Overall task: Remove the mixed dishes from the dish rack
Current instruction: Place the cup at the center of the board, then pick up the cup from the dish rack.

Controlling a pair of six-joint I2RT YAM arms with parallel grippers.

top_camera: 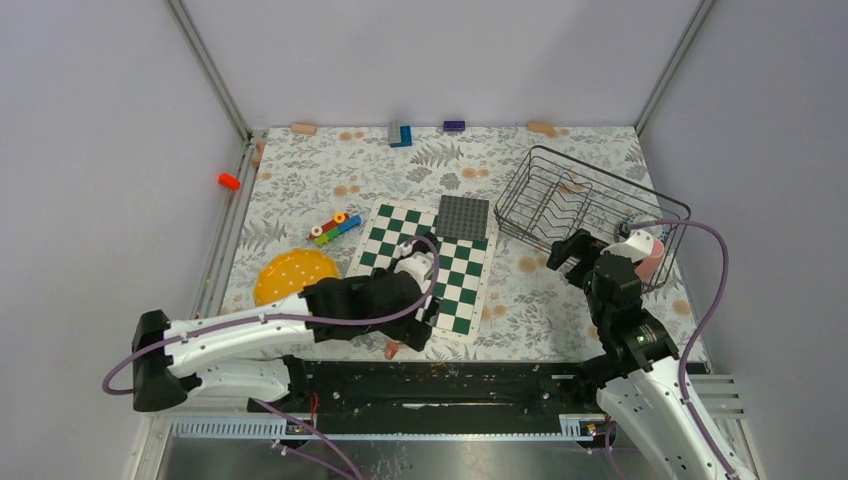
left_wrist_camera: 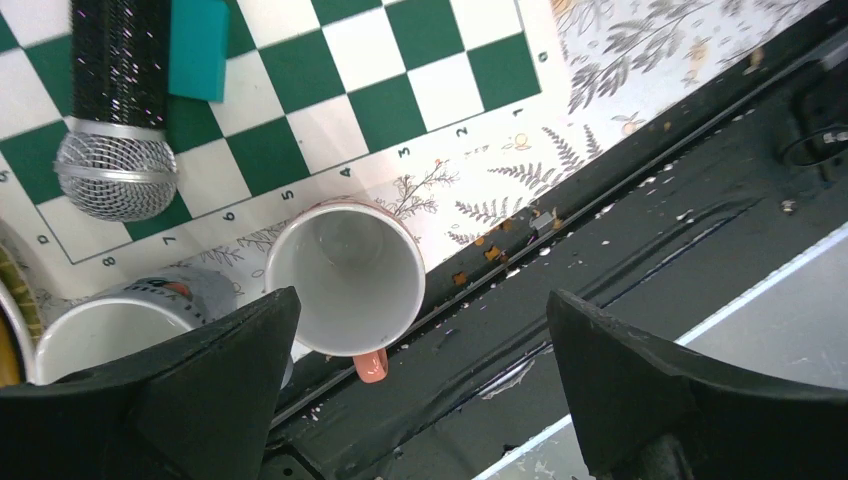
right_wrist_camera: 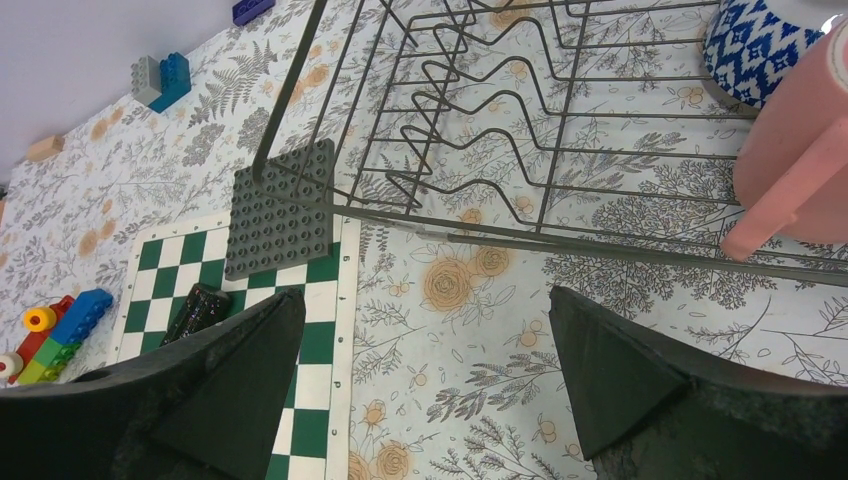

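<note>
The black wire dish rack [top_camera: 590,210] stands at the back right; in the right wrist view its prongs [right_wrist_camera: 500,150] are bare. A pink mug [top_camera: 651,257] [right_wrist_camera: 800,150] and a blue-and-white patterned dish [right_wrist_camera: 752,45] sit in its right end. The yellow-orange plate [top_camera: 293,275] lies on the table at left. A pink mug [left_wrist_camera: 345,275] and a grey mug [left_wrist_camera: 120,325] stand upright by the table's near edge. My left gripper [top_camera: 418,328] [left_wrist_camera: 420,400] is open above them, the pink mug beside its left finger. My right gripper [top_camera: 566,252] [right_wrist_camera: 425,390] is open and empty, just in front of the rack.
A green-and-white chessboard [top_camera: 430,265] lies mid-table with a dark grey studded plate [top_camera: 464,216] at its far edge. A black microphone [left_wrist_camera: 118,100] and a teal block [left_wrist_camera: 197,45] lie on the board. Toy blocks [top_camera: 335,228] sit left of it; more line the back wall.
</note>
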